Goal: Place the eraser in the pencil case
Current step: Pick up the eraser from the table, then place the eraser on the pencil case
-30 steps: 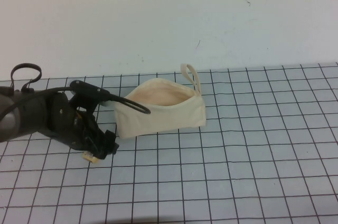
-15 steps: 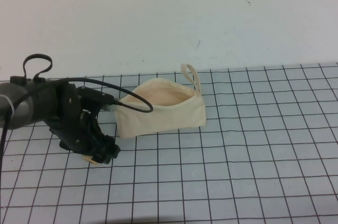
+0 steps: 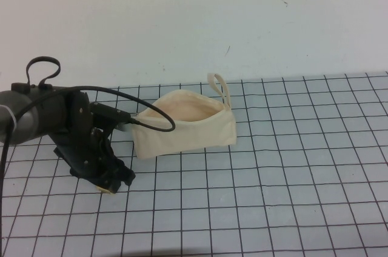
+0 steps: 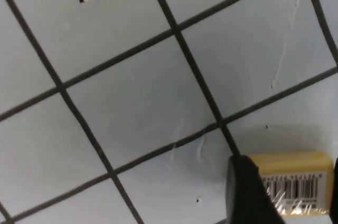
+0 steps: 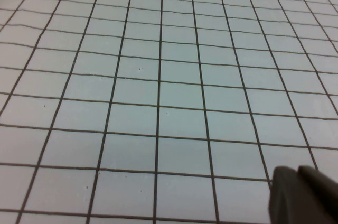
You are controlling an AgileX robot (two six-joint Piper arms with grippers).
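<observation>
- Tabletop (image 3: 291, 196): pale surface ruled with a dark grid, meeting a plain light wall at the far side.
- Pencil case (image 3: 185, 133): cream fabric pouch standing on the tabletop left of centre, toward the far side. Its mouth gapes upward and shows a peach-beige lining. A small loop strap (image 3: 219, 87) rises from its far right end.
- Left gripper (image 3: 111, 181): lowered to the tabletop at the near left, just beside the near-left corner of the pencil case and apart from it. The dark arm body stands over it, and a black cable (image 3: 145, 120) arcs from the arm across the left end of the pencil case.
- Eraser (image 4: 290, 182): small yellowish block with a white barcode label. In the high view only a sliver of it (image 3: 108, 190) shows under the gripper tip, resting on the tabletop. In the left wrist view one dark finger (image 4: 245, 192) lies against one end of it and overlaps the label.
- Left gripper state: the fingers are clamped on the eraser.
- Right gripper (image 5: 303, 195): outside the high view. The right wrist view shows only a dark finger tip over bare grid, so its state cannot be determined.
</observation>
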